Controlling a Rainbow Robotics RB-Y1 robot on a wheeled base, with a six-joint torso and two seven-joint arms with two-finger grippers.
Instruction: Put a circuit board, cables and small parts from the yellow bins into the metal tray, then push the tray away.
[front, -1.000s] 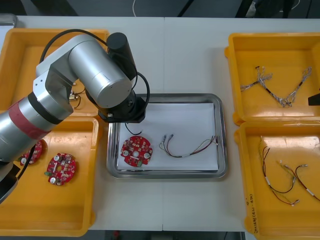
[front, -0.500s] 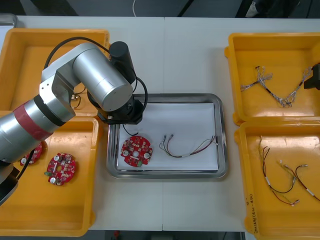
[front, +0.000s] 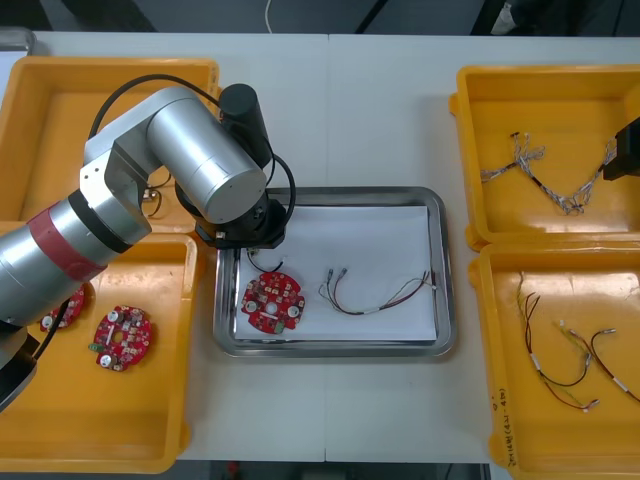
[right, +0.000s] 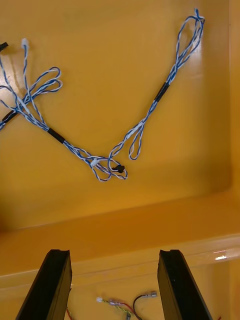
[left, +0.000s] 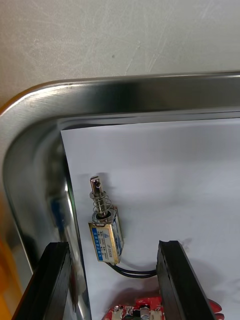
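Light surface (front: 350, 110), seam down its middle; dark floor beyond the far edge.

Left side: two yellow plastic bins, far (front: 40, 120) and near (front: 100, 420). The near one holds two round red circuit boards (front: 123, 338).

The silver left arm (front: 190, 150) reaches over the far-left corner of the shiny rectangular metal tray (front: 330, 349), which has a white sheet inside. There the left gripper (left: 114, 245) is released, fingers apart, low over the sheet. A small metal part with a spring (left: 105, 235) lies between the fingertips, touching neither, just beside the tray wall. Its black lead runs toward a third red board (front: 273, 300) in the tray. Right of that board, a thin red-and-dark cable (front: 375, 297) on the sheet.

Right side: far yellow bin (front: 480, 90) with twisted blue-and-white cables (right: 100, 150); near yellow bin (front: 500, 400) with black and red cables (front: 565, 360). The right gripper (right: 114, 252) is released, empty, above the far bin.
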